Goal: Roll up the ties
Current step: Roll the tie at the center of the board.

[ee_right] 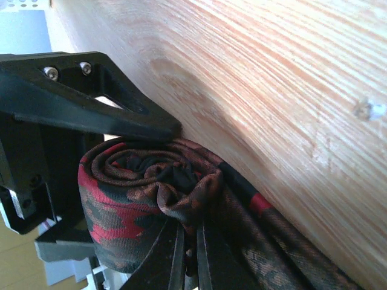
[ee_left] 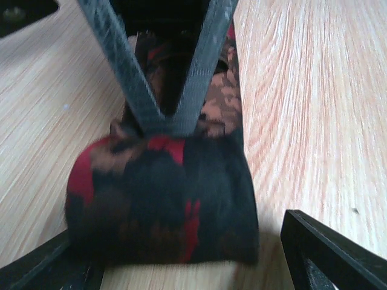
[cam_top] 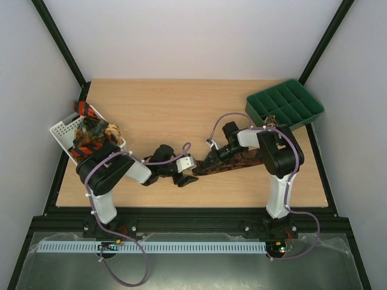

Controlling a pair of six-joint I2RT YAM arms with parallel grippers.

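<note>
The dark tie is soft, light and floppy — its rolled end sits on the table, and the loose tail lies flat off to the right. It may spring open, so hold the roll by its 2 sides. The left gripper reaches in low, jaws wide, 1 finger each side of the roll. The right gripper tilts down, pinched shut just behind the roll, where the tail leaves it.
</note>
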